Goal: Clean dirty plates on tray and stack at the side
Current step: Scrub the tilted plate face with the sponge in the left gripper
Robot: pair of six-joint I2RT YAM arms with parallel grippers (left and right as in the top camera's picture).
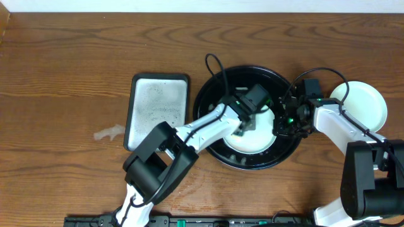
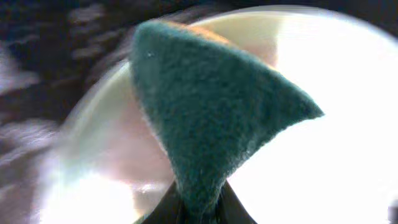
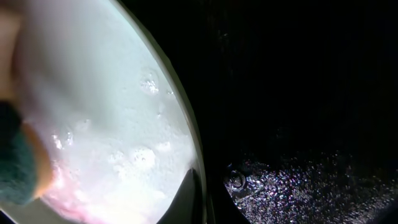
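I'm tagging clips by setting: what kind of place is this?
Probably a robot test bench, not a kitchen: arms at a wooden table, sponge on a plate in a black tray, no sink in view.

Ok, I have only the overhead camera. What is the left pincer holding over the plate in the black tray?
Observer: A green sponge. The left pincer pinches it by one corner above the plate.
Operator: Is that plate clean?
Observer: No. The right wrist view shows soap bubbles and a pink smear near its edge.
Operator: And the other arm, does it grip the plate?
Observer: The right pincer has a finger on each side of the rim. I cannot tell whether it is closed on it.
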